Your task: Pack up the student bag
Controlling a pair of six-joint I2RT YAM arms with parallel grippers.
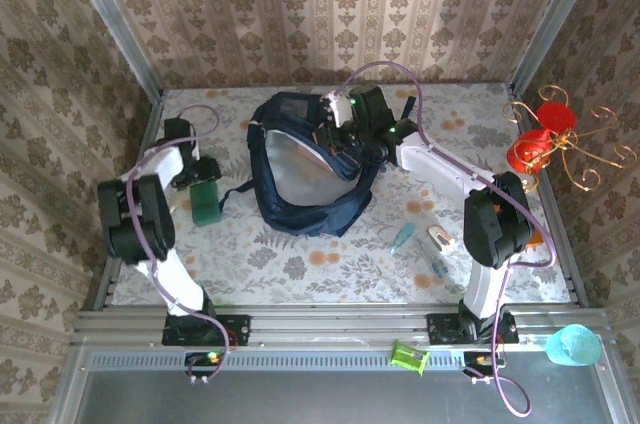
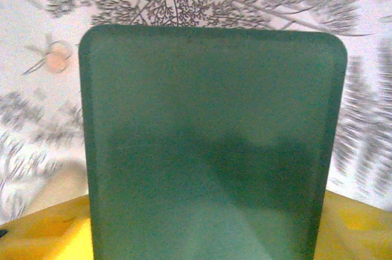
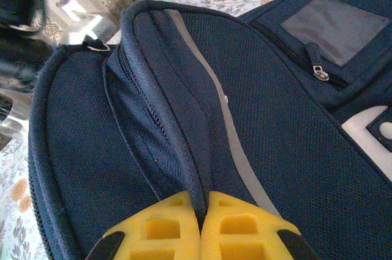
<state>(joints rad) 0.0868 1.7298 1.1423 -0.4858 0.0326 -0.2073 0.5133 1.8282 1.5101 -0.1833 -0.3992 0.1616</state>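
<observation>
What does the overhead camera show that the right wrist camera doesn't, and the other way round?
Overhead: the left gripper at a green slab, and a small teal item loose on the table. Right wrist: the right gripper shut on a fold of fabric beside a grey stripe, plus a zip pull. Shared: the student bag.

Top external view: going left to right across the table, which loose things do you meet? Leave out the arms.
green slab → bag → teal tube → white item → red ornament
</observation>
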